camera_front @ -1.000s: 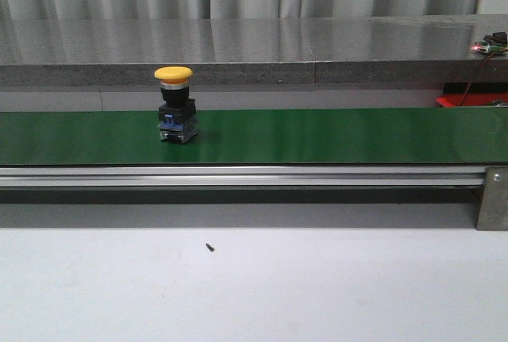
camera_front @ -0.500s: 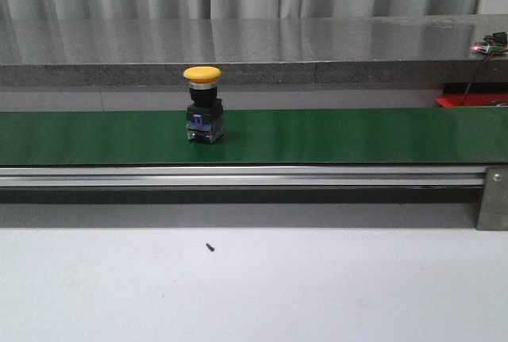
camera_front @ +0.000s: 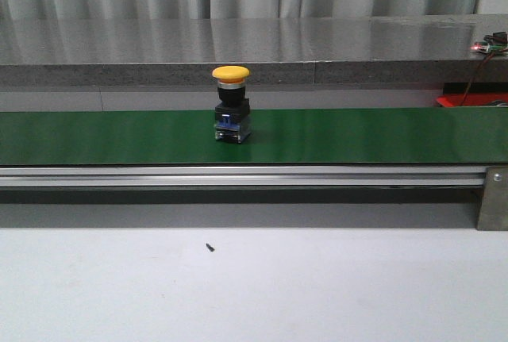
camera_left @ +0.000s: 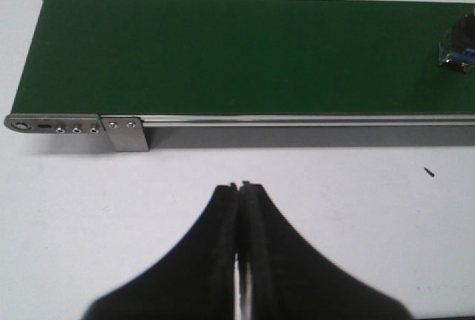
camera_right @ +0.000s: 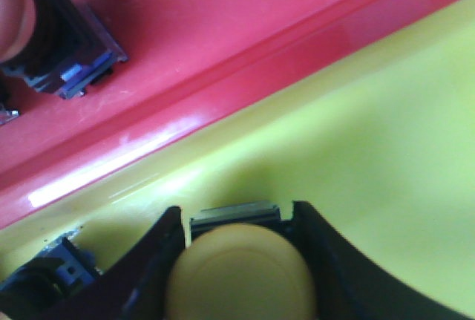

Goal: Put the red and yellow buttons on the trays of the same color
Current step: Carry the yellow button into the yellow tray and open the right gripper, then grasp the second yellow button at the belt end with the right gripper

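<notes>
Right gripper [camera_right: 239, 260] clamped on a yellow button [camera_right: 241, 275], cap between the two black fingers [camera_right: 334, 260], low over the yellow tray [camera_right: 371, 127]. Just beside, the red tray [camera_right: 223, 8] with a button body [camera_right: 63, 53] resting in it; another dark button body [camera_right: 44, 279] on the yellow side.

Left gripper [camera_left: 241, 186] pressed together, empty, above the white table [camera_left: 111, 223]. Well apart, a second yellow button [camera_front: 232, 105] upright on the green conveyor belt [camera_front: 357, 136], near its middle.

pincer [camera_left: 240, 186] closed — button [camera_left: 460, 44] on green belt [camera_left: 223, 53].
</notes>
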Robot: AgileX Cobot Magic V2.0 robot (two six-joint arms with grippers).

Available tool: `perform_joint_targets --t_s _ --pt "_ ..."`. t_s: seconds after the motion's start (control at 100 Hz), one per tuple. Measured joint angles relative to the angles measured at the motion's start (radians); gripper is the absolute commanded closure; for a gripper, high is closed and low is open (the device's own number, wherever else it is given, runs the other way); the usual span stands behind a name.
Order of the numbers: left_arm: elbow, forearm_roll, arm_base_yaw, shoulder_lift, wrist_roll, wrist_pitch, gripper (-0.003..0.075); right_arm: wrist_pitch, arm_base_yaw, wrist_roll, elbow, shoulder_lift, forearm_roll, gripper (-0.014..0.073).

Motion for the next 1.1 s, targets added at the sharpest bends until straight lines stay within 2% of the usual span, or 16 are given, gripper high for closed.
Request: perform_joint_targets --t_s 0.08,0.15,0.35,0.68,0.84,1.1 --pt "0.0 0.0 0.0 0.0 0.0 0.0 0.074 -0.004 0.0 0.0 0.0 0.0 0.0 0.0026" --pt "0.0 0.0 0.0 0.0 0.0 0.0 0.074 -0.006 0.0 0.0 0.0 0.0 0.0 -0.0032" --pt "0.0 0.0 0.0 0.0 0.0 0.0 0.074 -0.003 0.0 0.002 0.0 -0.007 0.0 -0.0031" --pt "0.0 -0.002 0.0 0.0 0.0 0.0 0.074 0.014 0.02 0.002 0.002 -0.176 -0.019 -0.0031" --pt "0.0 -0.002 0.0 0.0 0.0 0.0 0.074 0.038 0.118 -0.026 0.002 -0.254 -0.061 -0.0031" --pt "0.0 -0.002 0.0 0.0 0.0 0.0 0.0739 0.101 0.398 -0.276 0.002 -0.293 -0.064 -0.0031"
